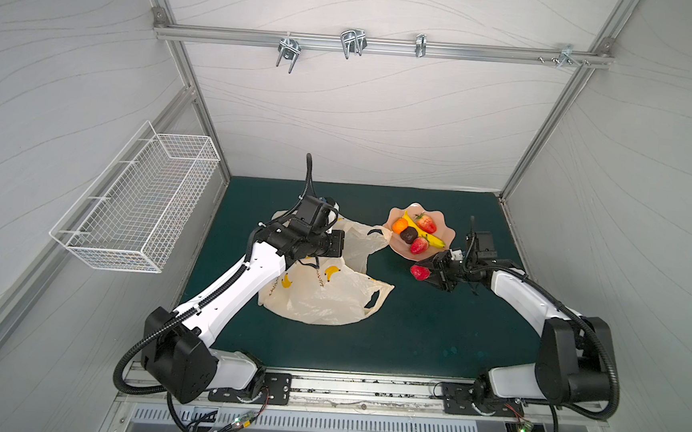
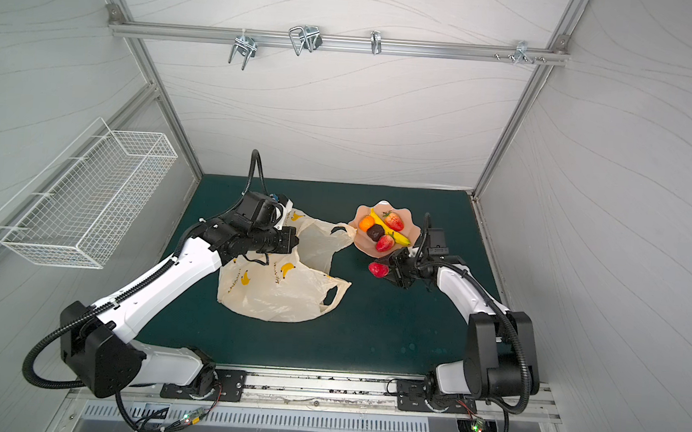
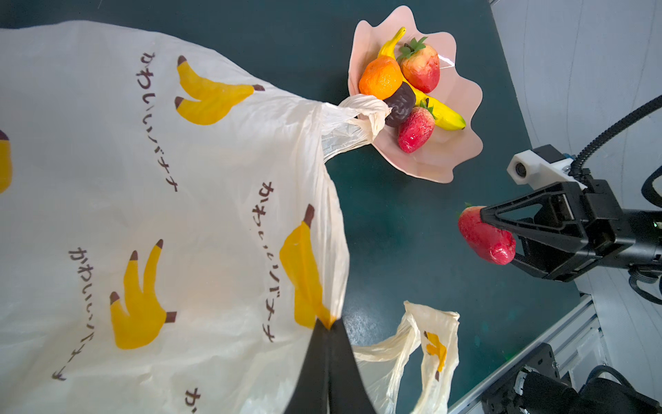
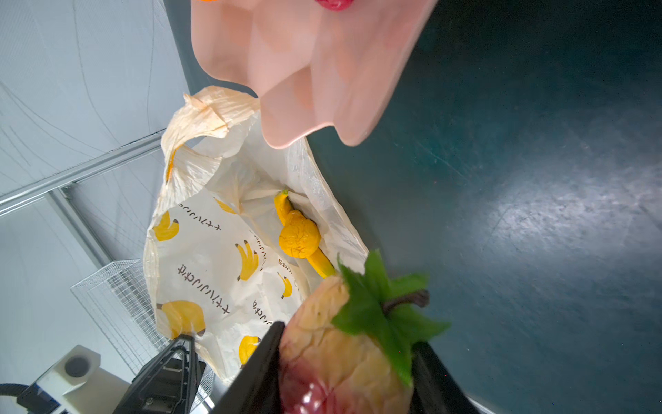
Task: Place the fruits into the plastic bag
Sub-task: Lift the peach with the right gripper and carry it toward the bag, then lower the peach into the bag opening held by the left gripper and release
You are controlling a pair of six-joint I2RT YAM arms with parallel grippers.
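Strawberry in R gripper, nr bag

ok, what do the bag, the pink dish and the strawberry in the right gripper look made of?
The plastic bag: thin plastic film, semi-transparent, dull sheen; it crinkles and its handle twists into a rope. The pink dish: rigid, smooth and glossy with bright reflections; likely moulded plastic, glazed ceramic possible. The held strawberry: painted soft plastic or foam, probably; wrinkled, shiny skin.
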